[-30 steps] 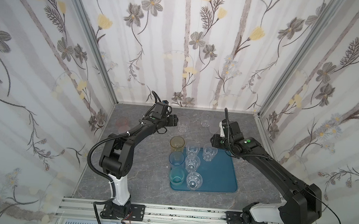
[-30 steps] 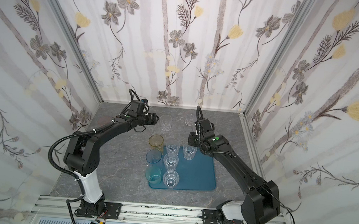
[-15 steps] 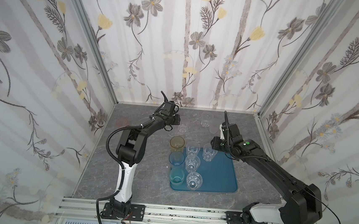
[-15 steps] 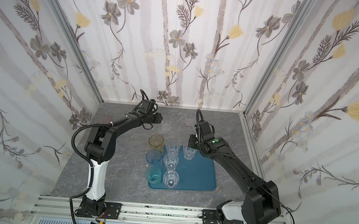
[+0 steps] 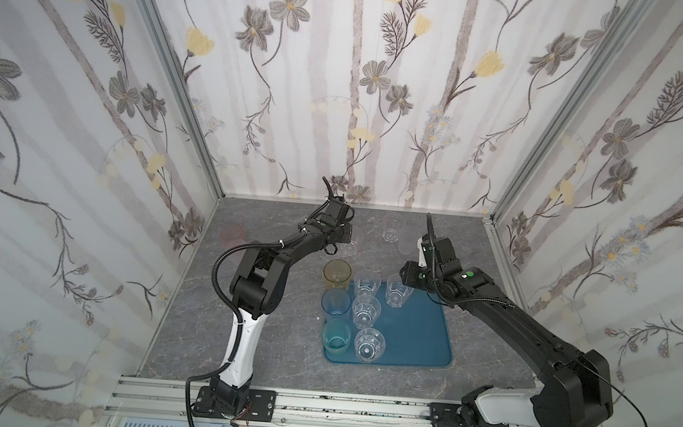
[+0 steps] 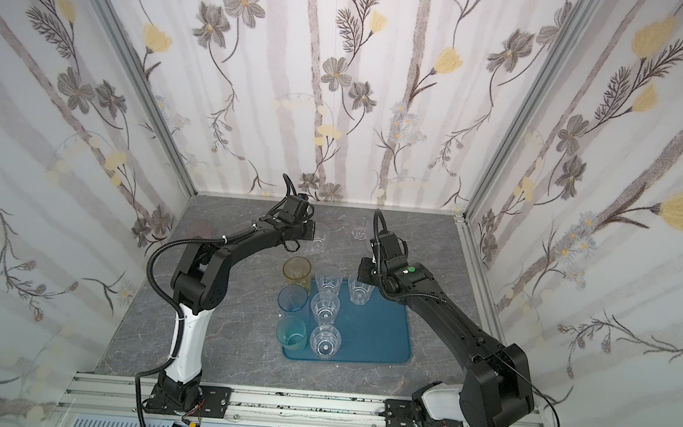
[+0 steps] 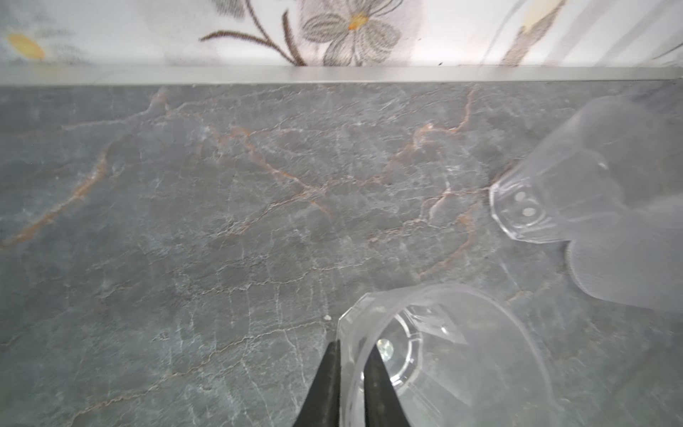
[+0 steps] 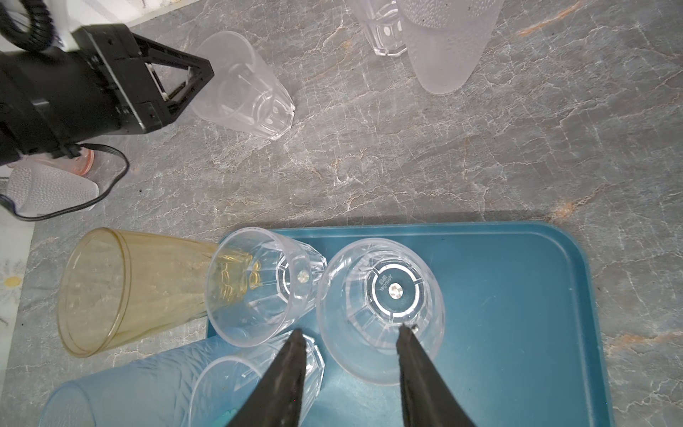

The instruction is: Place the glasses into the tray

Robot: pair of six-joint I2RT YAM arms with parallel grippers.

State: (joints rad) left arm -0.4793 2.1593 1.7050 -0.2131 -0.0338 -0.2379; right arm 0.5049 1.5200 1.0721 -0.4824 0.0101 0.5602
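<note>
At the back of the table my left gripper (image 7: 354, 351) is shut on the wall of a clear faceted glass (image 7: 443, 355), one finger inside the rim and one outside; both top views show this glass (image 5: 349, 246) (image 6: 318, 244). The teal-blue tray (image 5: 417, 337) (image 8: 517, 295) holds several clear glasses, with a teal glass (image 5: 336, 337) and a light blue glass (image 5: 335, 303) at its left edge. My right gripper (image 8: 351, 332) hangs open over the tray's far corner, its fingers straddling the wall of a clear glass (image 8: 380, 295) without pinching it. An amber glass (image 8: 129, 288) stands on the table beside the tray.
Another clear glass (image 5: 389, 231) and a frosted glass (image 5: 406, 242) stand near the back wall. A pink glass (image 5: 232, 231) sits at the far left, and a second frosted glass (image 8: 48, 188) shows beside it under my left arm. Walls enclose three sides.
My left arm moved to the right and its jaws closed on the clear glass's wall. The right arm has barely moved.
</note>
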